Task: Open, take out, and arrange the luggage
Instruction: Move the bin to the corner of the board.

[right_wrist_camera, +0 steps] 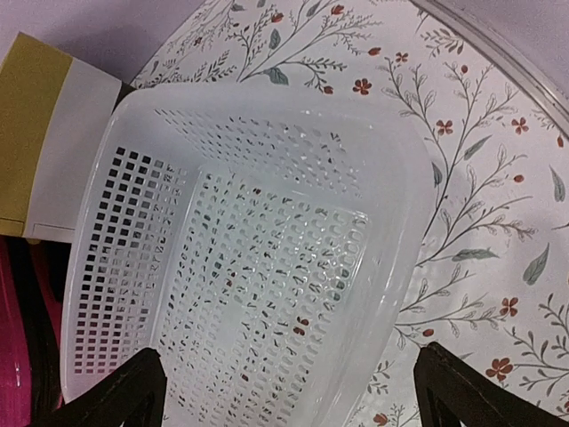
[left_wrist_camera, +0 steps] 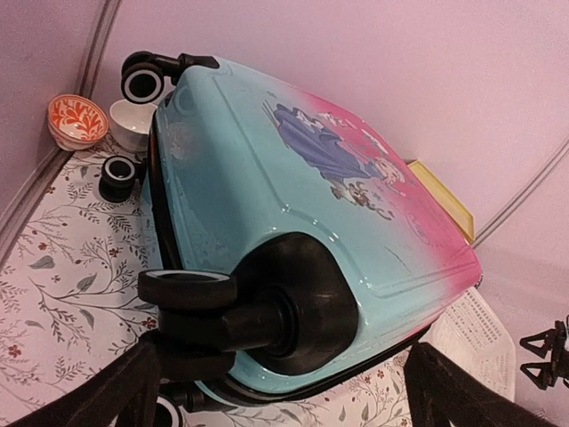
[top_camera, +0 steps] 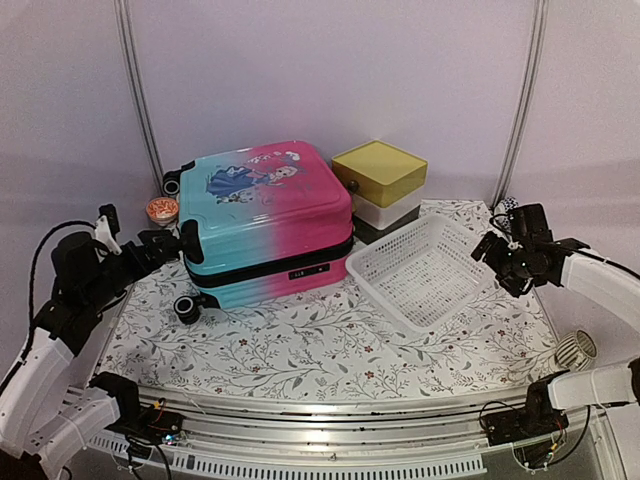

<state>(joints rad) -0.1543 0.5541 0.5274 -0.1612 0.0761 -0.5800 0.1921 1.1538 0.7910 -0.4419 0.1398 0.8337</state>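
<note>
Arm bases (top_camera: 125, 400) sat lowest in the overhead view; beyond them the closed luggage (top_camera: 265, 215) lay flat on the table (top_camera: 300, 350), just left of a white basket (top_camera: 392, 241). I judged its shell stiff, slick and fairly light, best taken at the zipper band (top_camera: 270, 266). Left wrist view: the left gripper (left_wrist_camera: 284, 356) gaped wide, empty, flanking a wheel (left_wrist_camera: 187, 289). Right wrist view: the right gripper (right_wrist_camera: 289, 356) gaped empty above the basket.
</note>
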